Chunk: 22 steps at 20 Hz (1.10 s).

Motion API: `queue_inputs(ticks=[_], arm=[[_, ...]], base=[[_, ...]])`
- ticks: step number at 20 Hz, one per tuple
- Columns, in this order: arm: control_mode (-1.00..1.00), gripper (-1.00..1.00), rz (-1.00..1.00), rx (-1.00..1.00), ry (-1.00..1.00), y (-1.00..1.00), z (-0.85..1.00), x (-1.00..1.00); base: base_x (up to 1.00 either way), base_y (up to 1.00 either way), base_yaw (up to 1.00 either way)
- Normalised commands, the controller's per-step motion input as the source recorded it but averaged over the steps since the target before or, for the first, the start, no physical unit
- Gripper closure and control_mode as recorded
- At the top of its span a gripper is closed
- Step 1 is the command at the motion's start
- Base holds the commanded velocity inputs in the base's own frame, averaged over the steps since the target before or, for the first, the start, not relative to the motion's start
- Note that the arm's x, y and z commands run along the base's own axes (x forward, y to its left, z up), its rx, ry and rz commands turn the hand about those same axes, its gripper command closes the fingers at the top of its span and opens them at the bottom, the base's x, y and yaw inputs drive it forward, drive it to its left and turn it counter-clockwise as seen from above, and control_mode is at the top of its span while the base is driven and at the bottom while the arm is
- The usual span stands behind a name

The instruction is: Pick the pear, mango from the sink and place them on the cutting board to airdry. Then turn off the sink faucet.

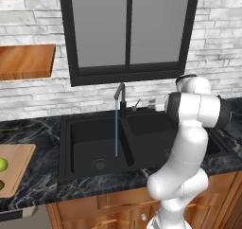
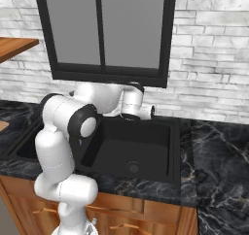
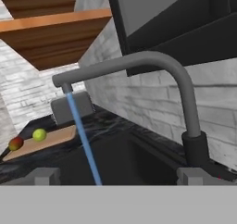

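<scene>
Gripper (image 3: 118, 174) hovers spread wide and empty beside the sink faucet (image 3: 185, 93); water stream (image 3: 83, 135) runs; pear (image 3: 39, 134) and mango (image 3: 15, 143) rest on the cutting board (image 3: 51, 140).

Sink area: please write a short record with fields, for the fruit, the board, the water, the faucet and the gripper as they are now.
pear: yellow-green, resting on the cutting board
mango: red-orange, on the same board beside the pear
cutting board: light wood, on the dark counter left of the sink
sink: black, no fruit seen in its basins
water: blue stream running from the spout
sink faucet: dark, angled spout, still on
gripper: near the faucet base, holding nothing; open wide
</scene>
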Motion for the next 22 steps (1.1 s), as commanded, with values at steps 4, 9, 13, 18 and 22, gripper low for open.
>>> queue_inputs(ticks=[4, 9, 13, 18, 22], arm=[[-1.00, -1.00, 0.00, 0.00, 0.00, 0.00, -0.14, 0.26], [-1.00, -1.00, 0.00, 0.00, 0.00, 0.00, -0.17, 0.33], [-1.00, -1.00, 0.00, 0.00, 0.00, 0.02, -0.23, 0.36], [-1.00, -1.00, 0.00, 0.00, 0.00, 0.02, -0.24, 0.46], [-1.00, -1.00, 0.00, 0.00, 0.00, 0.00, -0.24, 0.53]], base=[[0.00, 0.00, 0.00], [0.00, 0.00, 0.00], [0.00, 0.00, 0.00], [0.00, 0.00, 0.00], [0.00, 0.00, 0.00]])
